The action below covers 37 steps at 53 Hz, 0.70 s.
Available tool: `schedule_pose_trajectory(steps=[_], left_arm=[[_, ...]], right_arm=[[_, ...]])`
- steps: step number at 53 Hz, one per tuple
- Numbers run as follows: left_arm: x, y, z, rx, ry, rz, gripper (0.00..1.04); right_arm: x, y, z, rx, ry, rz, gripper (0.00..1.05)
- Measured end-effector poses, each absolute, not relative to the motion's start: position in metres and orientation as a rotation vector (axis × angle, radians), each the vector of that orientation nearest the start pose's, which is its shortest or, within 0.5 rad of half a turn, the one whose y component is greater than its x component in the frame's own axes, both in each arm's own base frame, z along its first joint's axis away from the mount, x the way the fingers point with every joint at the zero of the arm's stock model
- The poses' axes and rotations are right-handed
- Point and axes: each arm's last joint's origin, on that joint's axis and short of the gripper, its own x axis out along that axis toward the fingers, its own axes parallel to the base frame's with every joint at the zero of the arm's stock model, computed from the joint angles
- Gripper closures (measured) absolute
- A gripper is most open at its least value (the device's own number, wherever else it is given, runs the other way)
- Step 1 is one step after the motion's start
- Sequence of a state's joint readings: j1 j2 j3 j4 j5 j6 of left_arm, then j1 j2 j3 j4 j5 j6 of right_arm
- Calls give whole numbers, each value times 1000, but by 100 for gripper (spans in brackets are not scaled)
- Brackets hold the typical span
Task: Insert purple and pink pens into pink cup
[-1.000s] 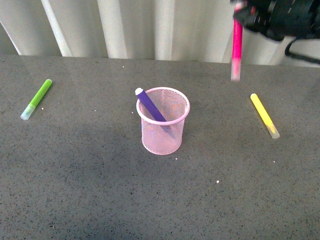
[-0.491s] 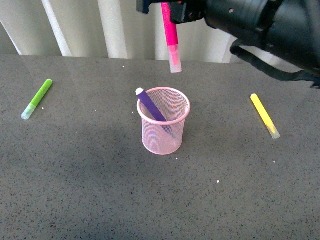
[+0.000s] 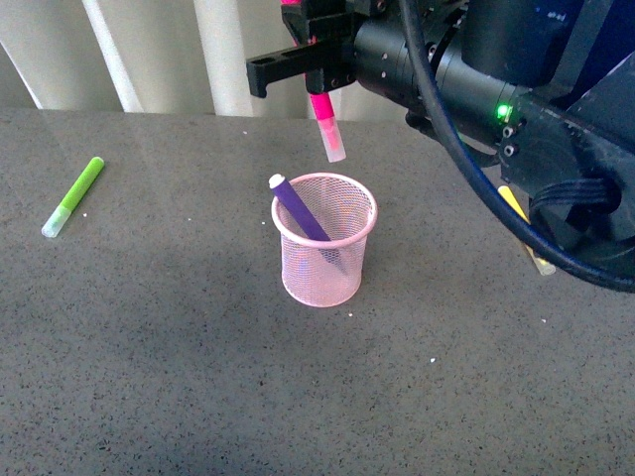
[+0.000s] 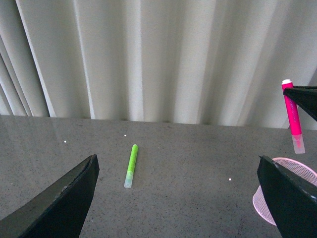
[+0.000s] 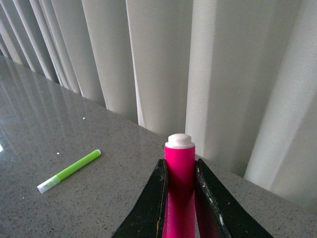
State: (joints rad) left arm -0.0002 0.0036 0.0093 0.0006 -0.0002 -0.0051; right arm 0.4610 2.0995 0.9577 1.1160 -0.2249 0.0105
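Lower than half a second ago, the pink pen (image 3: 328,127) now hangs with its frosted cap just above the far rim of the pink cup (image 3: 322,283), and the right arm fills more of the front view.

The cup stands upright on the grey table (image 3: 149,357), with the purple pen (image 3: 298,210) inside it, leaning toward 10 o'clock, its white tip over the rim. From the cup, the green marker (image 3: 72,196) lies well off at 10 o'clock. The yellow marker (image 3: 539,262) lies at 3 o'clock, partly hidden behind the arm.

At 12 o'clock, the right gripper (image 3: 318,67) is clenched on the pink pen's upper barrel, cap pointing down and slightly tilted. The left gripper (image 4: 176,198) is released, jaws spread wide with nothing between them. White curtains (image 3: 228,50) hang beyond the table.
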Motion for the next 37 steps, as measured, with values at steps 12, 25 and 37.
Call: schedule_pose_trajectory(steps=[12, 25, 37], left_arm=[[97, 0, 166, -5, -6, 0, 7], [97, 0, 166, -5, -6, 0, 7], [97, 0, 166, -5, -6, 0, 7]], right_arm=[[358, 190, 110, 10, 45, 703, 94], [353, 190, 95, 11, 77, 719, 94], [349, 186, 93, 22, 73, 727, 68]])
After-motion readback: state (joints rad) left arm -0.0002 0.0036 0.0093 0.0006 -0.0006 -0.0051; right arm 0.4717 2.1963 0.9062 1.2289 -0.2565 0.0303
